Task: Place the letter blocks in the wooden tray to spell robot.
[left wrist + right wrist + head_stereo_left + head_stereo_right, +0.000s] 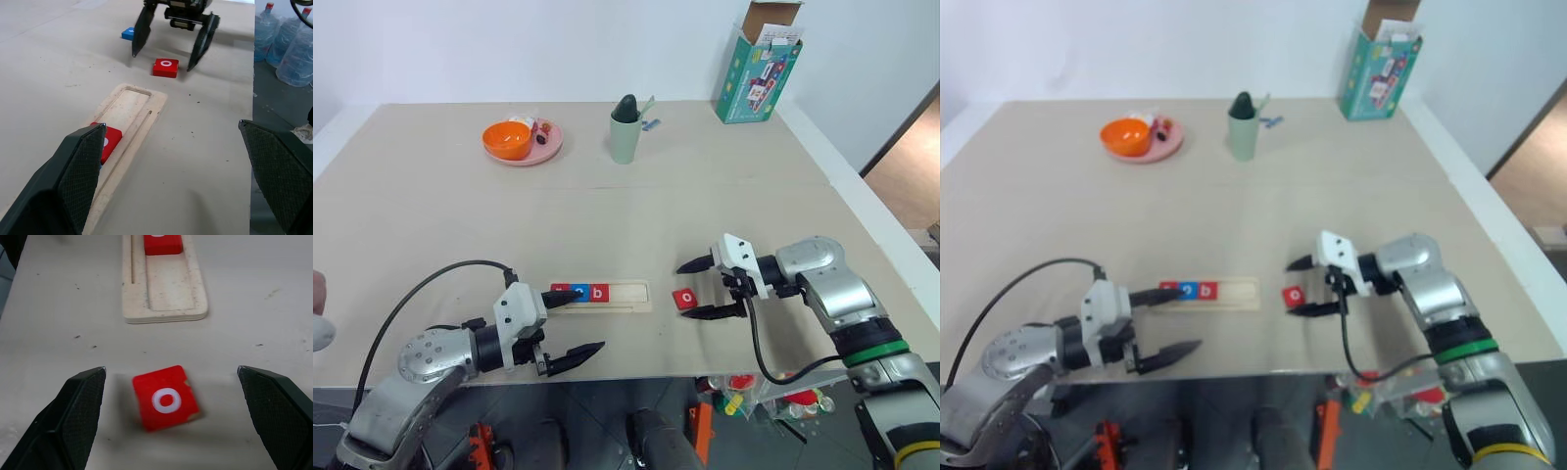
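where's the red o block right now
The red o block lies flat on the table, just right of the wooden tray's empty end, between the open fingers of the right gripper.

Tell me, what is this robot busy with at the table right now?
It is spelling a word with letter blocks in a wooden tray. Three blocks already sit at the tray's left end; the rest of its groove is bare. The right gripper is open, its fingers on either side of a red o block lying on the table beside the tray. The left gripper is open near the tray, holding nothing.
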You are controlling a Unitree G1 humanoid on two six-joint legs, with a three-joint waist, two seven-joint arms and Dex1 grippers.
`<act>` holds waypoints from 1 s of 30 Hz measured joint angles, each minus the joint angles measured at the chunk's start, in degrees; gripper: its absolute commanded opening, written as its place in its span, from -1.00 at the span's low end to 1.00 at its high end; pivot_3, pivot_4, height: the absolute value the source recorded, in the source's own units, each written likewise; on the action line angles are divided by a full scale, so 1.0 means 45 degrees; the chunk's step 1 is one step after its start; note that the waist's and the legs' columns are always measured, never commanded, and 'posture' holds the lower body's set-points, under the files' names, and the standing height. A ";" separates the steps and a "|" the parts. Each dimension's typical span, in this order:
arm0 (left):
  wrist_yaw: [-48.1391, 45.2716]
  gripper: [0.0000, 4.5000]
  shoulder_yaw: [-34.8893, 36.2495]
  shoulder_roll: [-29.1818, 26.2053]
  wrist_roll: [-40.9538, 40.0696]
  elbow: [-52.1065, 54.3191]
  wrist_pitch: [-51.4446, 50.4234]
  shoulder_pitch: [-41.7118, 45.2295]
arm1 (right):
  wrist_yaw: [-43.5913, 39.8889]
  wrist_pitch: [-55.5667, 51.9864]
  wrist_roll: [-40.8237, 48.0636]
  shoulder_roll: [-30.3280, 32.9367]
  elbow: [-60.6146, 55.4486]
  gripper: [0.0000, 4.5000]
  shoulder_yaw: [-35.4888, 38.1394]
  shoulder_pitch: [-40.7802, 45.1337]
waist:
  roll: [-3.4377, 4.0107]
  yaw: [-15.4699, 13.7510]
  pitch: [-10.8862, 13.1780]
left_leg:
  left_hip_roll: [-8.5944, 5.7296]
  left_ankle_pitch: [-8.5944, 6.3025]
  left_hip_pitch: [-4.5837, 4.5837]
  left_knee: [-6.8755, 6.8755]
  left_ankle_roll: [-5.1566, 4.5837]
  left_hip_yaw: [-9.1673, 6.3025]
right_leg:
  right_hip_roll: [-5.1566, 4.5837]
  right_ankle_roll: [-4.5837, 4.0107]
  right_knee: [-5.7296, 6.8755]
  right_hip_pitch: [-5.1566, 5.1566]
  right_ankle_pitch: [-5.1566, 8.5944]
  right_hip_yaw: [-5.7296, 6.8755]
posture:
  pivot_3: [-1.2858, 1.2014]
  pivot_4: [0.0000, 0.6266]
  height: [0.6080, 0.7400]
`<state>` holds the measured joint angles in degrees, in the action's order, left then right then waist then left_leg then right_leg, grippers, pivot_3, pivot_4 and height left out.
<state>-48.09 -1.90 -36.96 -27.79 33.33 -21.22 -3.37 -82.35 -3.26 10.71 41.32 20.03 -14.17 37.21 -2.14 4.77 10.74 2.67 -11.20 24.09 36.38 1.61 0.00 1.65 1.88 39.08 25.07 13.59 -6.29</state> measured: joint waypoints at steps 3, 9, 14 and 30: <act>0.0093 1.00 0.0005 -0.0004 0.0055 0.0028 -0.0002 -0.0149 | -0.0288 0.0867 -0.0325 -0.0189 0.1060 0.66 -0.0048 0.0163 | 0.0000 -0.0041 0.0000 | -0.0001 0.0001 -0.0004 0.0007 0.0000 -0.0003 | -0.0001 -0.0002 0.0000 -0.0008 -0.0001 0.0002 | 0.03 -0.52 1.00; 0.0300 1.00 0.0006 -0.0004 0.0091 0.0224 -0.0002 -0.0213 | -0.0589 0.1663 -0.0434 -0.0385 0.1615 0.66 -0.0049 0.0162 | 0.0001 -0.0042 -0.0001 | -0.0002 0.0001 -0.0010 0.0013 0.0000 0.0004 | -0.0004 0.0002 0.0000 -0.0014 -0.0005 -0.0007 | 0.03 -0.52 1.00; 0.0395 1.00 0.0006 -0.0004 0.0096 0.0227 -0.0006 -0.0211 | -0.0685 0.1807 -0.0405 -0.0520 0.1651 0.11 -0.0045 0.0162 | 0.0001 -0.0041 -0.0001 | 0.0000 0.0001 -0.0015 0.0013 0.0000 0.0002 | -0.0001 -0.0002 0.0001 -0.0016 -0.0011 -0.0005 | 0.03 -0.52 1.00; 0.0540 1.00 -0.0006 0.0040 0.0096 0.0187 -0.0030 -0.0074 | -0.0202 -0.0240 0.0381 -0.0803 0.0435 -0.46 0.0480 -0.0016 | 0.0003 -0.0013 -0.0002 | 0.0007 0.0002 -0.0025 0.0020 0.0000 0.0003 | 0.0005 0.0003 0.0005 -0.0024 -0.0024 -0.0010 | 0.03 -0.52 1.00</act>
<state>-45.66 -1.92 -36.78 -27.36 34.17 -21.36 -3.71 -83.26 -4.35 12.43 37.71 21.99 -12.01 37.14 -2.12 4.71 10.73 2.70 -11.20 23.98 36.46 1.61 0.01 1.67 1.89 39.10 24.96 13.48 -6.33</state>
